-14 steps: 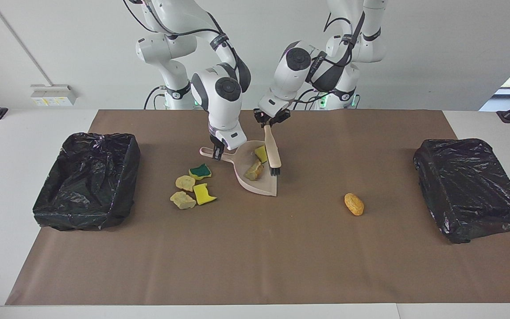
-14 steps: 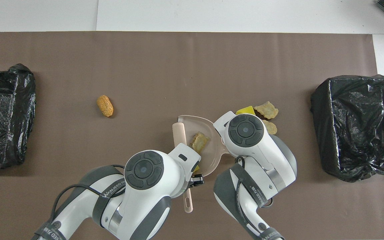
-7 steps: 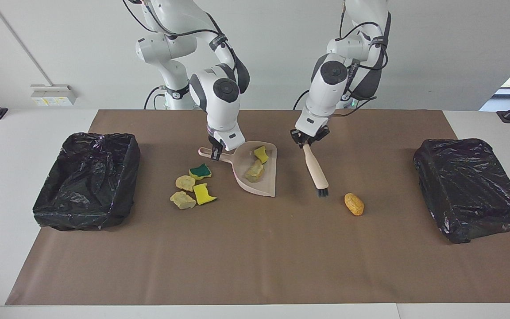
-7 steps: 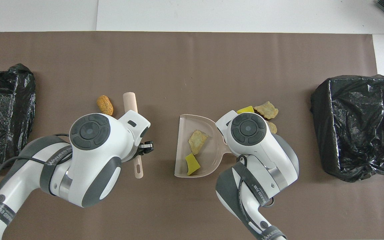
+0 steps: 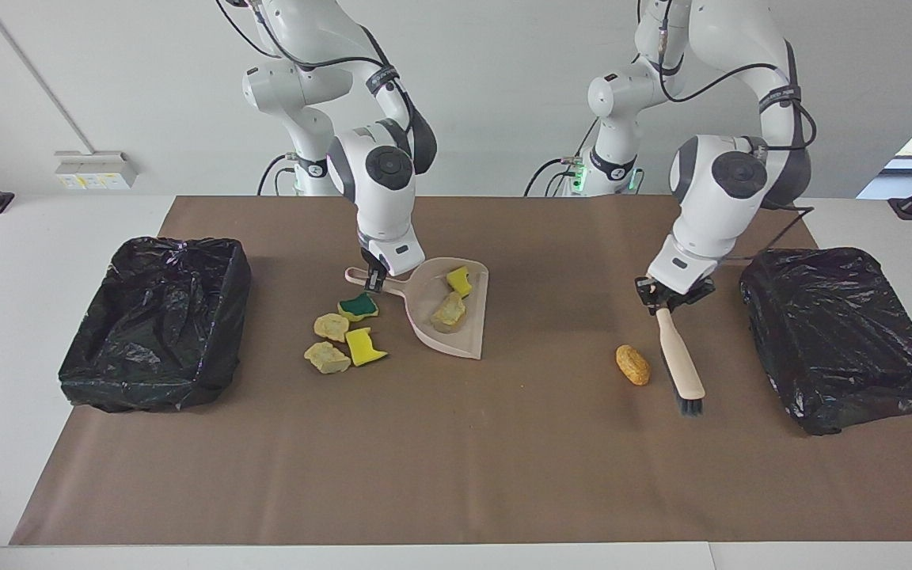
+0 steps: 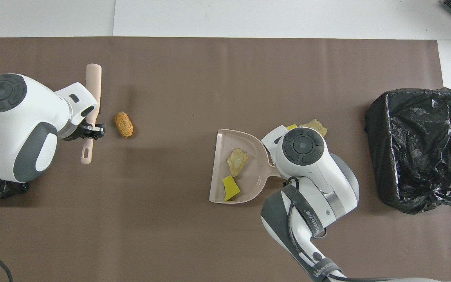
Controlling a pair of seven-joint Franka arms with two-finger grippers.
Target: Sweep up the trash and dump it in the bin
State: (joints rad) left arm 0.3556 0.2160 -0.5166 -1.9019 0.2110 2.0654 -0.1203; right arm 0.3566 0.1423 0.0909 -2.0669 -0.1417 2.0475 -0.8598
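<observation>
Two scraps (image 5: 454, 297) lie in the dustpan (image 5: 468, 336) pinched by the right gripper (image 5: 374, 279), four sit at its nine o'clock, and the left gripper (image 5: 664, 304), clamped on the brush (image 5: 682, 366), stands at three o'clock of the last chunk (image 5: 632, 365); nothing shows dumped.

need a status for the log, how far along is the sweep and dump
Done: two scraps lie in the dustpan, held by the right gripper. In hand: the left gripper sets the brush beside the golden chunk. Left: that chunk, four scraps on the mat, and dumping.
</observation>
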